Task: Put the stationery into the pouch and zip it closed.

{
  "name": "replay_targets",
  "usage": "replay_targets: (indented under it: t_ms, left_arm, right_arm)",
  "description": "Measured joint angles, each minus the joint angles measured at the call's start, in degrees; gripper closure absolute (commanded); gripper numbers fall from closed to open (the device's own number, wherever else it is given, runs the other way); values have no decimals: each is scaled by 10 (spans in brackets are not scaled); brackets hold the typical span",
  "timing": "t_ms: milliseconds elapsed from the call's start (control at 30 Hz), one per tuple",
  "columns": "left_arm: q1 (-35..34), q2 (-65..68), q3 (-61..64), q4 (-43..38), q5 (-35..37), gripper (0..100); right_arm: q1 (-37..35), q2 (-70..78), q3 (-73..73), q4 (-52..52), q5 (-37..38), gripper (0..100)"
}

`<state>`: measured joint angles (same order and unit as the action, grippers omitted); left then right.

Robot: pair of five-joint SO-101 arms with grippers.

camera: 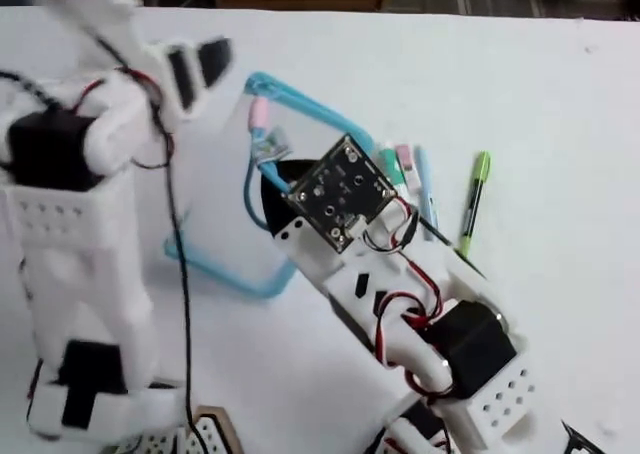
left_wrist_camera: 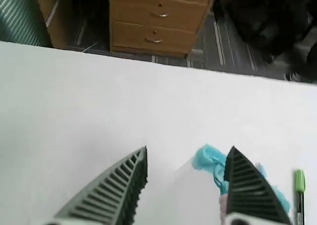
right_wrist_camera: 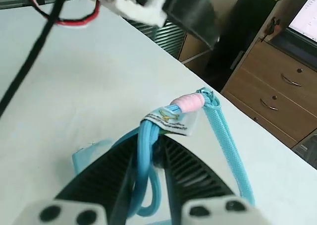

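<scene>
Jaws on the right gripper (right_wrist_camera: 156, 141) are, as we see them, pressed together on the pouch's blue cord (right_wrist_camera: 143, 160), just below a pink sleeve (right_wrist_camera: 188, 102) and a small label (right_wrist_camera: 171, 121). On the left gripper (left_wrist_camera: 188, 153) we find them spread wide with nothing between them, hanging above the bare table (left_wrist_camera: 99, 101); one blue corner of the pouch shows just beside one finger. From above, we place the pouch (camera: 228, 273) flat on the table between the two arms, a blue edge running round its pale body. The pens (camera: 410, 164) lie bunched just beside the right arm's wrist, near the pouch's far edge. We cannot tell whether their hidden ends reach inside it. A green marker (camera: 473, 199) lies on the table a little apart from them, on the side away from the pouch. Beyond the table's far edge we see wooden drawers (left_wrist_camera: 158, 22).
</scene>
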<state>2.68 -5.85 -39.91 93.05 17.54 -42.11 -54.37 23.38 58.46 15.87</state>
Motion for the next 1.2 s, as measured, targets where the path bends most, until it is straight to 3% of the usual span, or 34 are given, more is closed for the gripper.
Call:
replay_targets:
  t_ms: [167, 367, 733, 1000, 1200]
  left_arm:
    - [9, 69, -96, 69, -33, 736]
    - [11, 122, -138, 87, -36, 736]
    - [14, 130, -140, 58, -37, 736]
    - [59, 130, -140, 33, -47, 736]
    - [62, 193, -138, 29, -69, 738]
  right_arm:
    - [0, -3, 0, 0, 0, 981]
    - [0, -3, 0, 11, 0, 981]
    - [0, -3, 0, 34, 0, 981]
    - [0, -3, 0, 34, 0, 981]
    - [-10, -3, 0, 34, 0, 981]
